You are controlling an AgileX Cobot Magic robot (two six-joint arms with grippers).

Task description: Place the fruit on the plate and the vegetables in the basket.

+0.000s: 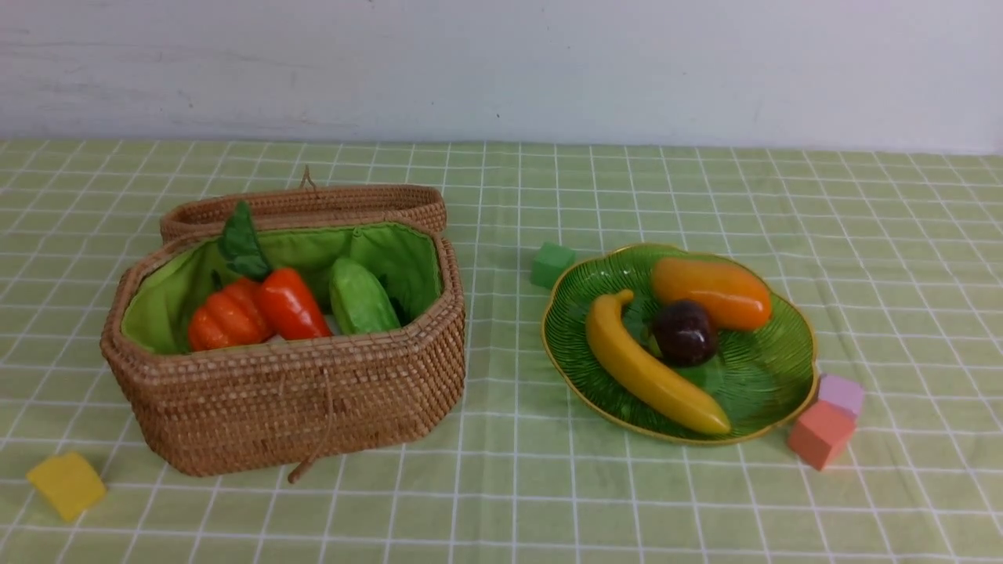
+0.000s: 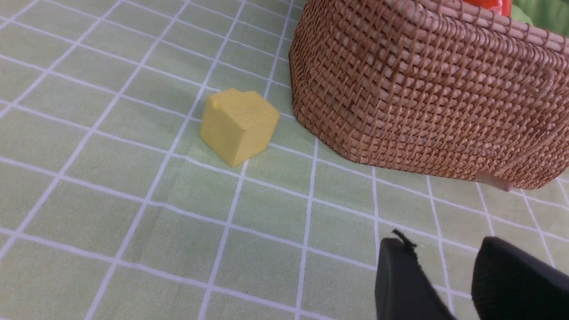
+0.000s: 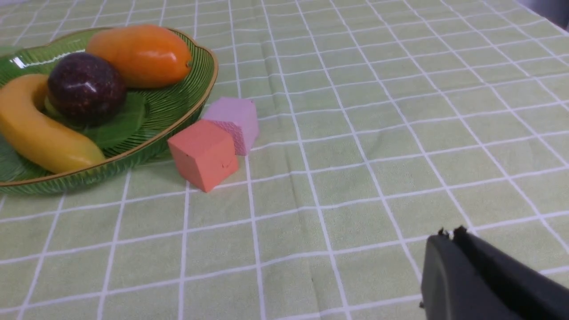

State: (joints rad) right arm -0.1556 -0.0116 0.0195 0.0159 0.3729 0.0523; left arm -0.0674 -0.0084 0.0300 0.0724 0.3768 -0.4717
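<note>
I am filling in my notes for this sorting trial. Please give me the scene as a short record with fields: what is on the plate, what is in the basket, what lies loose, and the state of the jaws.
plate: banana, mango, dark purple fruit
basket: lid open; pumpkin, red-orange carrot, green cucumber; radish not clearly visible
loose on cloth: yellow cube, green cube, pink cube, orange-red cube
left gripper: jaws apart, empty
right gripper: jaws shut, empty

A yellow cube (image 1: 66, 485) sits at the near left of the checked tablecloth (image 1: 705, 509). A green cube (image 1: 552, 264) lies mid-table. At the right, a pink cube (image 1: 841, 394) touches a red cube (image 1: 820, 435). A white wall (image 1: 501, 63) stands behind.
</note>
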